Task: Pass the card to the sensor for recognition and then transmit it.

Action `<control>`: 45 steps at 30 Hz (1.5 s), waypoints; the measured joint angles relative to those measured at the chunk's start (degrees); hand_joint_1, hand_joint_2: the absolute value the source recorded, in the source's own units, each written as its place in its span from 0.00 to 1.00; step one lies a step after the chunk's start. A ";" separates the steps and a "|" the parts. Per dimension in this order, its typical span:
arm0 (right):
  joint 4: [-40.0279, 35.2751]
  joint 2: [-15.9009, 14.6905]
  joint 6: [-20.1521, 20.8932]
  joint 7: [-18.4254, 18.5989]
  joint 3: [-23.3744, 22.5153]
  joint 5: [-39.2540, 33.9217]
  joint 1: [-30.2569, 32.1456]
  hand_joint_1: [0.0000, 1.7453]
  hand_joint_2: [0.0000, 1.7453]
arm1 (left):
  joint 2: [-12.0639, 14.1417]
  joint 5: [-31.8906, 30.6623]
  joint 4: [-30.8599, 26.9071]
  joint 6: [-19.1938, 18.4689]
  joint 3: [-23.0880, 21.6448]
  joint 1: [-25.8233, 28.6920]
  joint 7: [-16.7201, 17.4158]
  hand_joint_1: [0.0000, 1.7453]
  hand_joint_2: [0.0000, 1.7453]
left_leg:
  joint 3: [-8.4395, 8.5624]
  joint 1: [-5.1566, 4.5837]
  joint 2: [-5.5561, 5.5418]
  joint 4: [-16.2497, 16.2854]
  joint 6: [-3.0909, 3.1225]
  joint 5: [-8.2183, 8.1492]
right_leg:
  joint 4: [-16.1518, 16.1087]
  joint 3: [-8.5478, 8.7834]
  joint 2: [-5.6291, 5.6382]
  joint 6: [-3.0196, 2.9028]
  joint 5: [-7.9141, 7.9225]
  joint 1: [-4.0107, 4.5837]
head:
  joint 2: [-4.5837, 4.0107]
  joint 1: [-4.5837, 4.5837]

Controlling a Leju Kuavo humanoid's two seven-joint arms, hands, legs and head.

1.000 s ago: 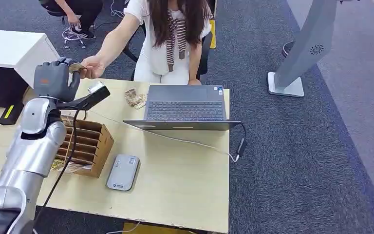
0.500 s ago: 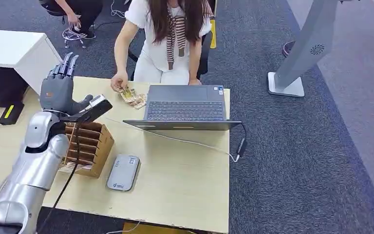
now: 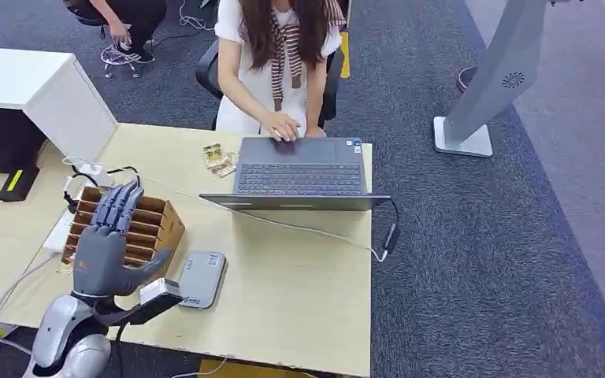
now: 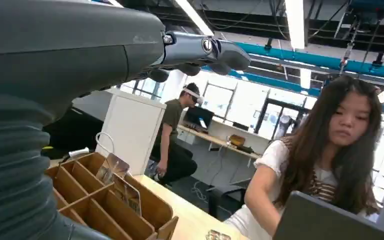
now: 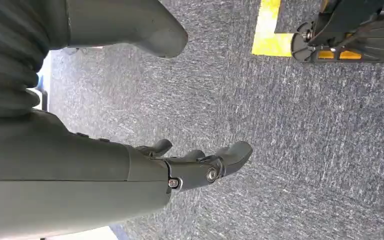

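My left hand (image 3: 110,248) hangs over the near left part of the desk (image 3: 299,283), fingers stretched out and apart, nothing in it — its fingertips reach over the wooden sorting box (image 3: 146,228). From my left wrist I can see a couple of cards (image 4: 114,170) standing upright in the box's slots. Just right of my hand lies the grey card reader (image 3: 199,277), flat on the desk beside the box. Further back, a small pile of cards (image 3: 217,160) sits by the left edge of the open laptop (image 3: 299,173), where a person (image 3: 280,55) rests a hand on the keyboard's far edge. My right hand (image 5: 200,165) hangs over grey carpet, fingers loosely extended and holding nothing.
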 joint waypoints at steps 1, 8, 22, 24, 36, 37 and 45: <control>0.02 0.02 -0.11 -0.07 -0.22 -0.07 0.06 0.00 1.00 | -0.15 0.00 -1.25 0.05 0.33 1.98 -0.85 0.00 1.00 | 0.04 0.00 0.06 0.00 0.00 0.00 | 0.00 0.03 0.05 -0.01 0.00 0.00 | 0.00 0.00; 0.02 0.28 -1.29 -0.52 -1.55 -1.03 0.49 0.00 1.00 | -1.31 -4.62 -8.04 3.32 1.99 16.71 -2.07 0.00 1.00 | 0.03 0.00 0.01 0.00 0.07 -0.07 | -0.02 0.00 0.02 0.06 -0.06 0.00 | 0.00 0.00; 0.04 0.42 -1.81 -0.07 -2.80 -0.59 0.53 0.00 1.00 | -2.12 -15.24 -7.71 3.89 8.33 22.08 6.10 0.00 1.00 | 0.08 0.00 -0.07 0.00 0.08 -0.05 | -0.01 0.10 -0.10 0.08 -0.11 0.00 | 0.00 0.00; 0.02 0.46 -1.62 -0.09 -2.86 -0.28 0.52 0.00 1.00 | -2.25 -16.33 -6.70 3.83 9.93 21.37 6.28 0.00 1.00 | 0.09 0.00 -0.07 0.00 0.08 -0.05 | -0.01 0.11 -0.10 0.08 -0.11 0.00 | 0.00 0.00; 0.02 0.46 -0.59 -0.07 -2.88 1.16 0.49 0.00 1.00 | -2.45 -17.79 -1.07 2.56 13.88 16.71 6.60 0.00 1.00 | 0.10 0.00 -0.07 0.00 0.08 -0.05 | -0.01 0.11 -0.10 0.08 -0.11 0.00 | 0.00 0.00; 0.02 0.46 -0.59 -0.07 -2.88 1.22 0.51 0.00 1.00 | -2.47 -17.77 -0.72 2.56 13.92 16.35 6.62 0.00 1.00 | 0.09 0.00 -0.07 0.00 0.08 -0.05 | -0.01 0.11 -0.10 0.08 -0.11 0.00 | 0.00 0.00; 0.02 0.46 0.15 -0.07 -2.86 1.64 0.45 0.00 1.00 | -2.99 -17.55 2.78 1.53 13.97 12.83 7.22 0.00 1.00 | 0.10 0.00 -0.08 0.00 0.08 -0.05 | -0.01 0.12 -0.11 0.08 -0.10 0.00 | 0.00 0.00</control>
